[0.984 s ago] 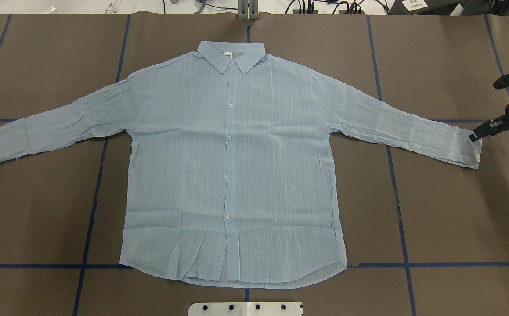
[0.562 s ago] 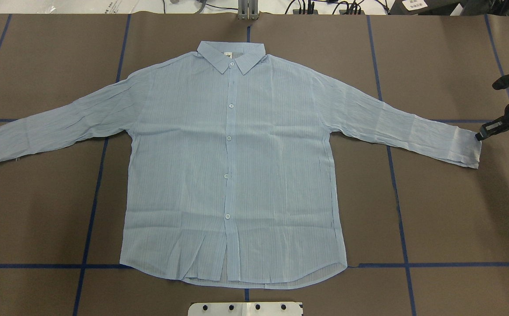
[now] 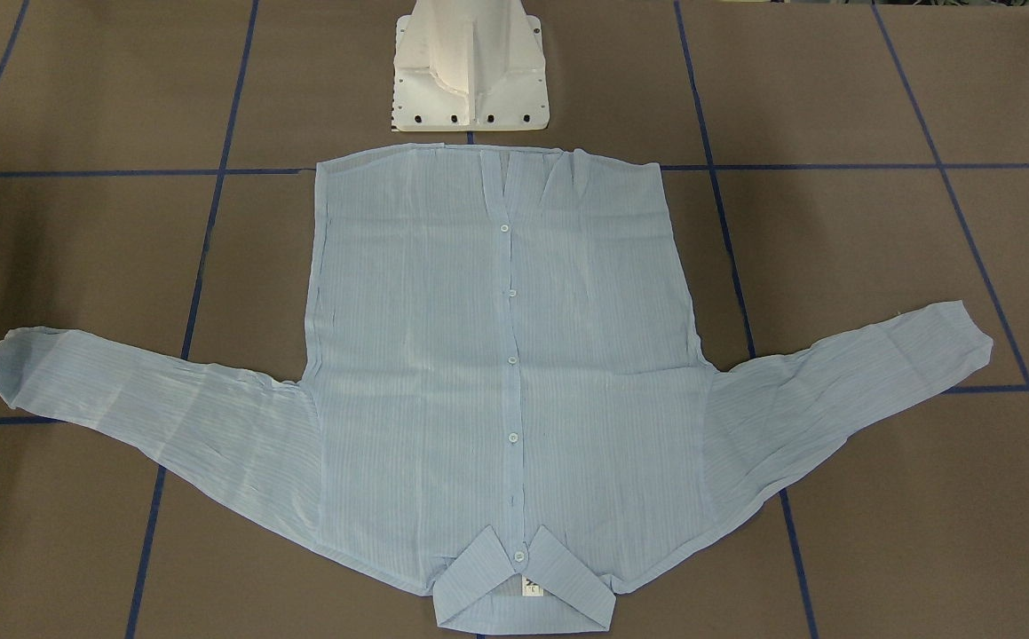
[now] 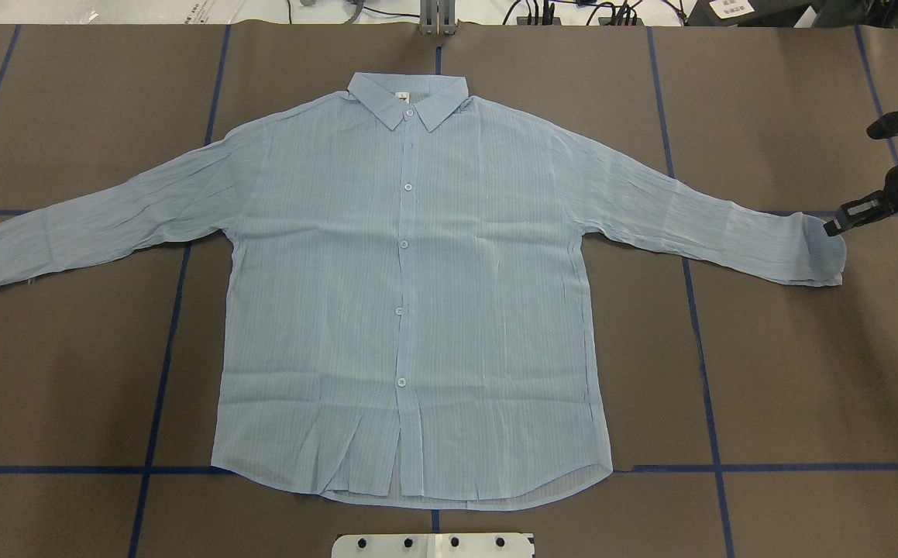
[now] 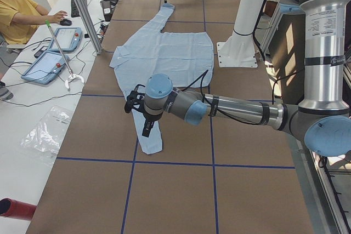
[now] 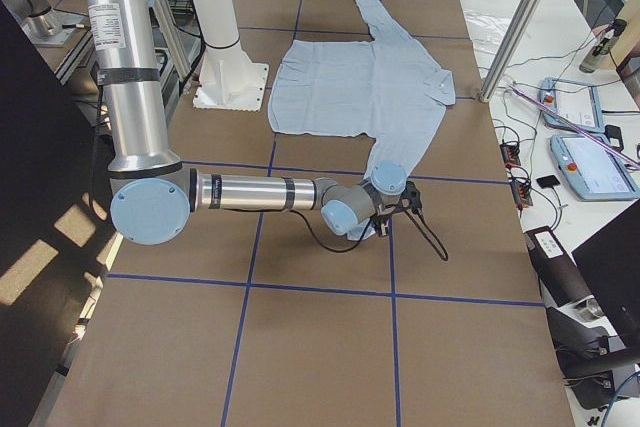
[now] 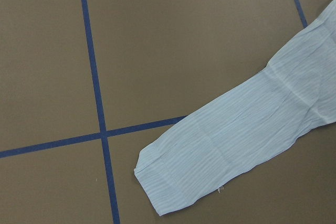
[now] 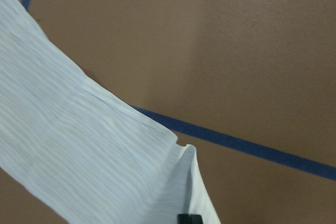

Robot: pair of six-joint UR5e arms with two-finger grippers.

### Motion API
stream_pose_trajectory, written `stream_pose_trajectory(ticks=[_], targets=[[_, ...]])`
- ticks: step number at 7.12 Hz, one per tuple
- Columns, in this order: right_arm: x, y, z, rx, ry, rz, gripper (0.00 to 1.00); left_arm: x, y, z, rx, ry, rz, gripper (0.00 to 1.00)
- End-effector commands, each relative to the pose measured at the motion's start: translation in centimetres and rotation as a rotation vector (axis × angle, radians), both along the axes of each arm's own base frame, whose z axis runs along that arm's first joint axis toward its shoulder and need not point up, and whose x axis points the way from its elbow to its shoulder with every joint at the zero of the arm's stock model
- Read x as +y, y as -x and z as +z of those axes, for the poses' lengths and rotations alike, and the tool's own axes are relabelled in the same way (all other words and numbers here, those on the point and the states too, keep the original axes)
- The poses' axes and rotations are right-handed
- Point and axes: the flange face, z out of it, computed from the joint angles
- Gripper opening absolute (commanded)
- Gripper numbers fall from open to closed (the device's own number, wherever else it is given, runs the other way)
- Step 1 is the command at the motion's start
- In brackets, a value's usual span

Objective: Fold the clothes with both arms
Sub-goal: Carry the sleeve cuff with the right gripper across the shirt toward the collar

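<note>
Right pincer (image 4: 832,227) grips the raised cuff (image 4: 824,252) of the shirt (image 4: 410,310) near the desk's (image 4: 789,372) right edge. The left pincer is open and empty. The light-blue, finely striped shirt lies flat, buttoned, sleeves spread.

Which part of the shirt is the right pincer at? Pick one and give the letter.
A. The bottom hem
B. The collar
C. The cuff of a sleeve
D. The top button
C: the right pincer is at the far end of the sleeve, on the sleeve cuff of the shirt, and the cuff's corner curls up toward it.
</note>
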Motion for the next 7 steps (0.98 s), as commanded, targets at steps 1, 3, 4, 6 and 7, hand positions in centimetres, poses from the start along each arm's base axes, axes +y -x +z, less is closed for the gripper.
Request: stream_pose_trajectory(ticks=[1, 3, 4, 6, 7], targets=[[2.1, 7.5, -10.2, -0.114, 0.188, 0.071, 0.00, -0.2, 0.0, -0.2, -0.001, 0.001, -0.002, 1.00], [2.1, 20.0, -22.1, -0.172, 0.300, 0.189, 0.00, -0.3, 0.0, -0.3, -0.007, -0.002, -0.009, 1.00], [2.6, 25.9, -28.0, -0.205, 0.322, 0.238, 0.00, -0.1, 0.1, -0.2, -0.007, -0.001, -0.009, 1.00], [-1.5, 33.3, -40.3, -0.273, 0.428, 0.445, 0.00, 0.0, 0.1, -0.8, 0.000, -0.045, -0.013, 1.00], [-3.7, 37.5, -45.2, -0.288, 0.447, 0.518, 0.00, 0.3, 0.2, -0.7, 0.003, -0.065, -0.013, 1.00]])
